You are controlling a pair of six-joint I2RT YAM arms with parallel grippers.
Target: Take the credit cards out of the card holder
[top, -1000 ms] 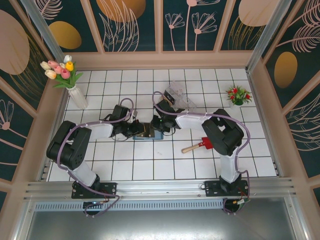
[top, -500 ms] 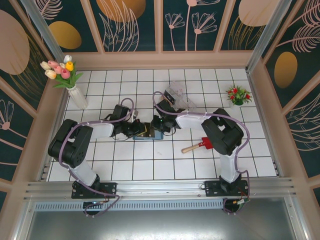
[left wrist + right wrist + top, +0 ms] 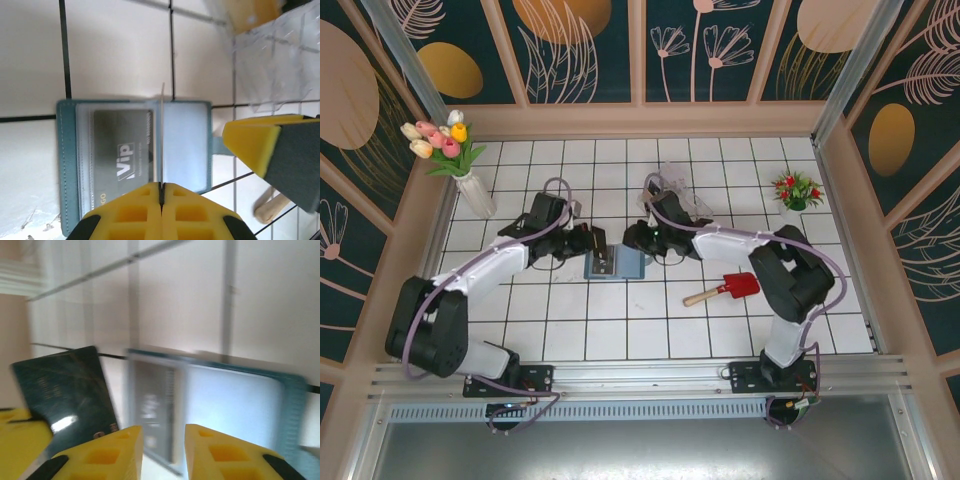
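Both arms stretched inward, low; left gripper (image 3: 161,187) pinched on dark card (image 3: 65,390); right gripper (image 3: 163,432) parted, empty.

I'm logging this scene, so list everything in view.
card holder: one, slate-blue, open flat on the tiles
dark card: one, dark grey, clamped in the left gripper
Vip card: one, greyish, in the holder's clear pocket
toy shovel: one, red blade, right of the holder
clear box: one, transparent, behind the holder
vase of tulips: one, white, back left
potted plant: one, red flowers, back right
left gripper: one, yellow, shut on the dark card
right gripper: one, yellow, open, by the holder
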